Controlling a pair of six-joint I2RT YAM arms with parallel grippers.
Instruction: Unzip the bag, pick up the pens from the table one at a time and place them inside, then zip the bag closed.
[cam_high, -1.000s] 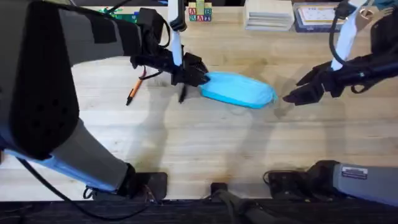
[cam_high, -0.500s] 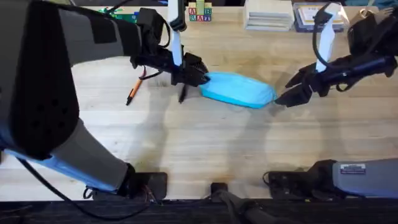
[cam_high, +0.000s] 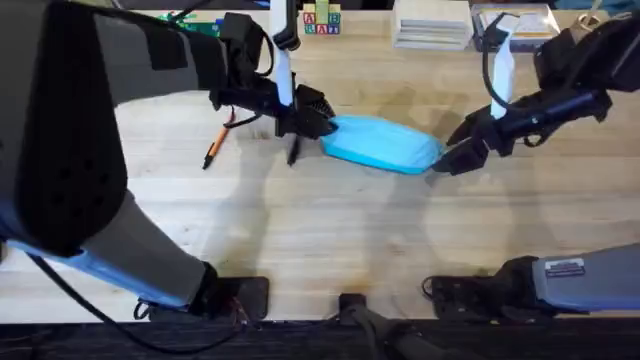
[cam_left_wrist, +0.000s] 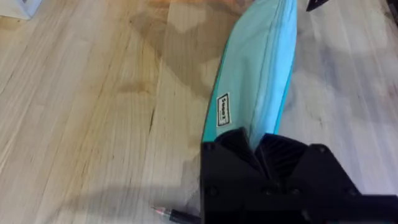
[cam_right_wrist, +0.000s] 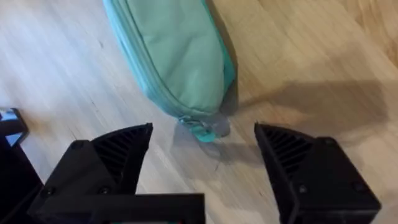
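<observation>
The light blue bag (cam_high: 385, 143) lies on the table (cam_high: 320, 230), zipped shut. My left gripper (cam_high: 320, 125) is shut on its left end; the left wrist view shows the black fingers (cam_left_wrist: 236, 155) pinching the fabric of the bag (cam_left_wrist: 261, 87). At the bag's right end my right gripper (cam_high: 447, 160) stands open, with the zipper pull (cam_right_wrist: 208, 129) between its spread fingers (cam_right_wrist: 118, 155) and untouched. Left of the bag lies the orange pen (cam_high: 214, 146). The black pen (cam_high: 293, 152) lies just under my left gripper, and its tip (cam_left_wrist: 169, 214) shows beside the fingers.
Along the table's far edge stand coloured letter blocks (cam_high: 322, 20), a white stack (cam_high: 432, 22) and a flat box (cam_high: 510, 25). The near half of the table is bare wood. The left arm rises large and dark at the left.
My right gripper has moved left and slightly down, closing in on the bag's right end. The left gripper and the bag have stayed put.
</observation>
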